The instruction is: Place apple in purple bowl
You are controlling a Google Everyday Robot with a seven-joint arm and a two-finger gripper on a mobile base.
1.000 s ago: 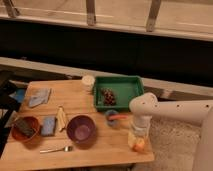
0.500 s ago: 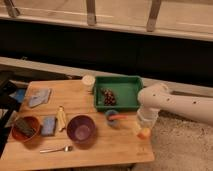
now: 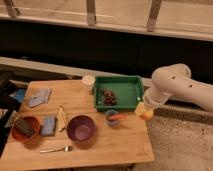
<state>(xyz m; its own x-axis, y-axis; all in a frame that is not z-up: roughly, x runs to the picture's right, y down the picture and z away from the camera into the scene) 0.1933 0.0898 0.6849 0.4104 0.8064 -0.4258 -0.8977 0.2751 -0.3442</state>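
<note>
Yellow-orange apple [image 3: 146, 113] sits pinched in the gripper [image 3: 142, 109] at the table [image 3: 125, 145] edge. The purple bowl [image 3: 81, 128] is well apart from it, so a slip risks a floor drop.

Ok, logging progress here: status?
Gripper shut on apple, above table edge. Purple bowl empty. Blue cup sits between them.

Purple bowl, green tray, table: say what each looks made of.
Purple bowl: probably plastic, smooth, even colour. Green tray: probably plastic, uniform matte green. Table: wood by its pale tan top. The pincer, shut on the apple, hangs at the table's right edge.
</note>
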